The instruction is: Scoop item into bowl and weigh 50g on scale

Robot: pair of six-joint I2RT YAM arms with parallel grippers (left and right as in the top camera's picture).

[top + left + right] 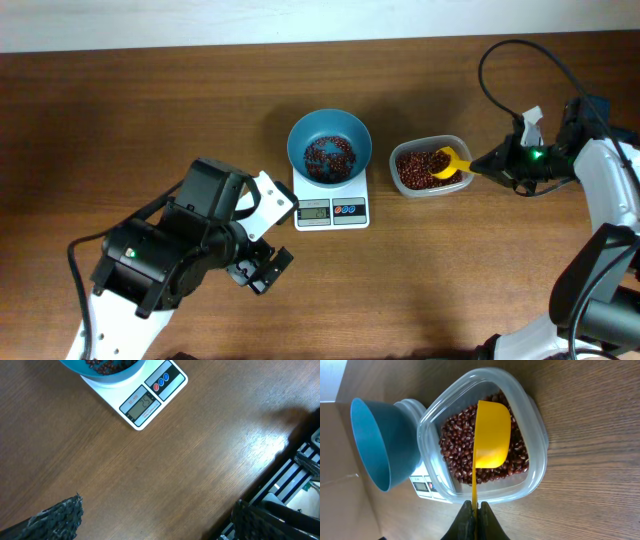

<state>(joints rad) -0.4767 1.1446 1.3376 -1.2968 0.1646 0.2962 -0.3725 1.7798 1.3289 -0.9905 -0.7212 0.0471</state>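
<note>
The teal bowl (329, 128) stands on the white scale (332, 211) at mid-table, with a small heap of red-brown beans (328, 156) in it. To its right, a clear container (452, 142) holds more beans (457, 452). A yellow scoop (492, 435) lies over those beans, and no beans show on it. My right gripper (476, 507) is shut on the scoop's thin handle, just outside the container's right rim (490, 162). My left gripper (155, 520) is open over bare wood in front of the scale (150, 397), holding nothing.
The left arm's black body (180, 250) fills the front left of the table. The right arm (610, 190) and its cable loop sit at the right edge. The table's front edge and a rail (290, 480) run along the lower right of the left wrist view.
</note>
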